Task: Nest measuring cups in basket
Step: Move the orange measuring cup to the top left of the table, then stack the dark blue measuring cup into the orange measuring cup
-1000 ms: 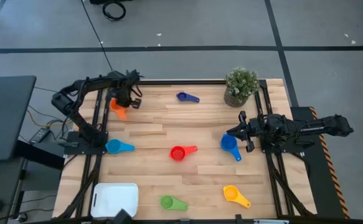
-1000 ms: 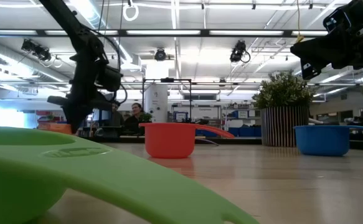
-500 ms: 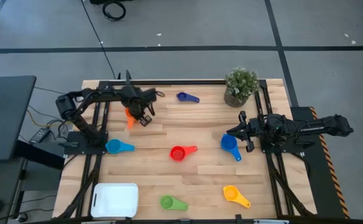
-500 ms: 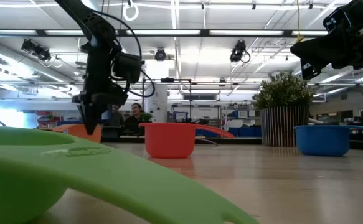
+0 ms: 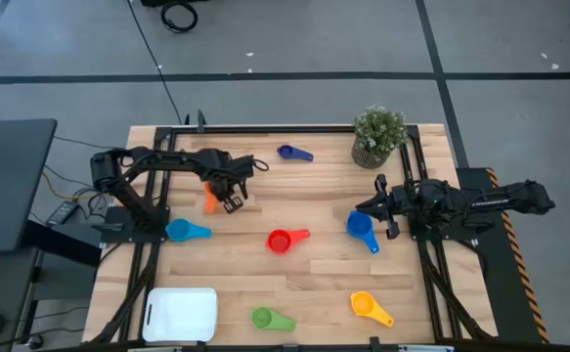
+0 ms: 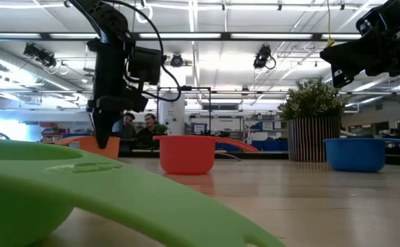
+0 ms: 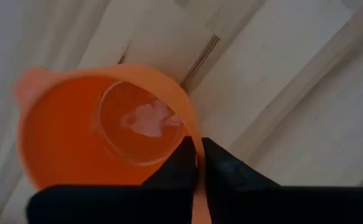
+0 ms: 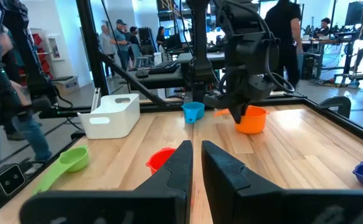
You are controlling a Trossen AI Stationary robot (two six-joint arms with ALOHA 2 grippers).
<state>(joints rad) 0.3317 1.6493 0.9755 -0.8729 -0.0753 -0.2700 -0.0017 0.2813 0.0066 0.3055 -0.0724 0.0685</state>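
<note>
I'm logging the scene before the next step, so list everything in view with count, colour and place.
orange measuring cup: one, orange, back left of the table, pinched by its rim
navy measuring cup: one, dark navy, back centre
light blue measuring cup: one, left edge, mid-table
red measuring cup: one, red, table centre
blue measuring cup: one, bright blue, right of centre
yellow measuring cup: one, yellow, front right
green measuring cup: one, green, front centre
basket: one, white, front left corner
potted plant: one, green, back right
people: several, in the room beyond
left end effector: shut on the orange cup's rim
right end effector: slightly open, above the blue cup, holding nothing
</note>
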